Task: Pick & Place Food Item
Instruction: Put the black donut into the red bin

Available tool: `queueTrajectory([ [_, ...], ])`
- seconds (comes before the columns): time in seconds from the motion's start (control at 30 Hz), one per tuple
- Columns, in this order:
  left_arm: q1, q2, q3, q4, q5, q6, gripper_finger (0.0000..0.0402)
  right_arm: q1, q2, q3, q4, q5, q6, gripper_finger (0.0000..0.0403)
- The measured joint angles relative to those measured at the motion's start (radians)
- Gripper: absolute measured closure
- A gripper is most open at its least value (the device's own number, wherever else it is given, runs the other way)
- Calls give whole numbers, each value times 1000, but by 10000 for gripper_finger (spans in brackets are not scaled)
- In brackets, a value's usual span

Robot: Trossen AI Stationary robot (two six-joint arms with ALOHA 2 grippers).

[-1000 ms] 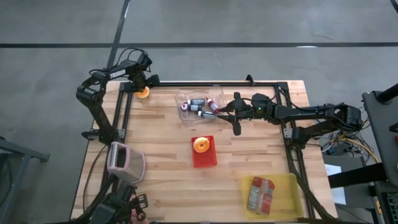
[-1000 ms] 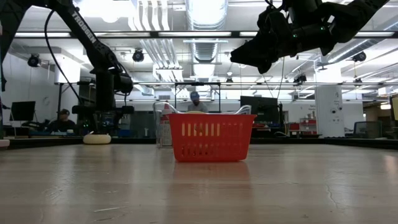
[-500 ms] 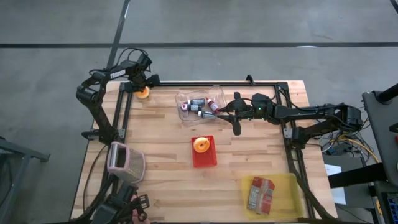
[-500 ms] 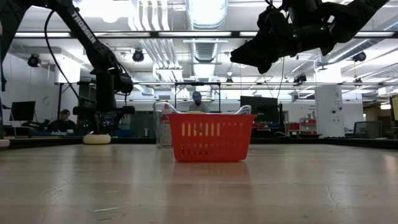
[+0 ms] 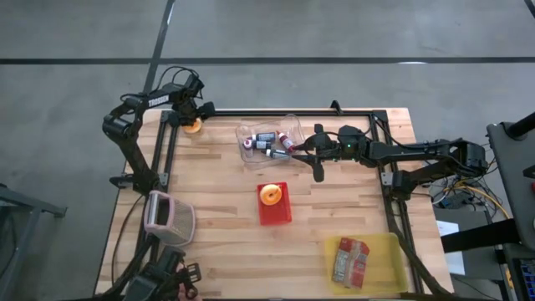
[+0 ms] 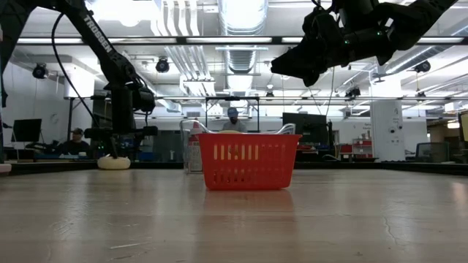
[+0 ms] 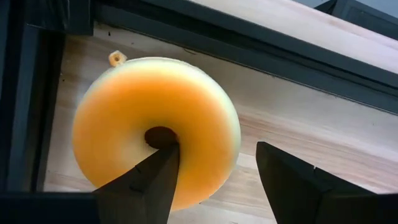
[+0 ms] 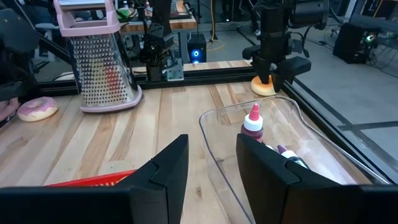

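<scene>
An orange donut [image 5: 193, 126] lies flat on the table at the far left corner, beside the black frame; it also shows in the left wrist view [image 7: 155, 127] and the low view [image 6: 113, 162]. My left gripper [image 7: 214, 180] is open right above it, pointing down, with one finger over the donut's hole [image 7: 160, 137] and the other outside its rim. My right gripper [image 8: 212, 177] is open and empty, high above the table by a clear container [image 5: 267, 140]. A red basket [image 5: 274, 204] at mid-table holds another donut [image 5: 269, 195]. My left gripper stands astride one side of the donut's ring [image 7: 205, 143], coming from above. I cannot tell whether its fingers touch the donut. The donut lies flat on the table.
The clear container [image 8: 273, 137] holds small bottles [image 8: 252, 122]. A pink grater [image 5: 170, 217] stands near the left edge, with a pink donut [image 8: 37, 109] on its near side. A yellow tray [image 5: 386, 251] with packets sits near right. Black frame rails [image 5: 276, 113] run along the far and side edges.
My left gripper has shifted a little toward the table's left edge above the orange donut, staying open. The donut has not moved.
</scene>
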Motion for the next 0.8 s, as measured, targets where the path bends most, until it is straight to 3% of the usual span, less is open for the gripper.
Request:
queueTrajectory([
  [0.23,0,0,-6,3,2,-19,193,0,0,0,0,0,0,273],
  [0.8,0,0,-5,-3,10,-19,274,0,0,0,0,0,0,273],
])
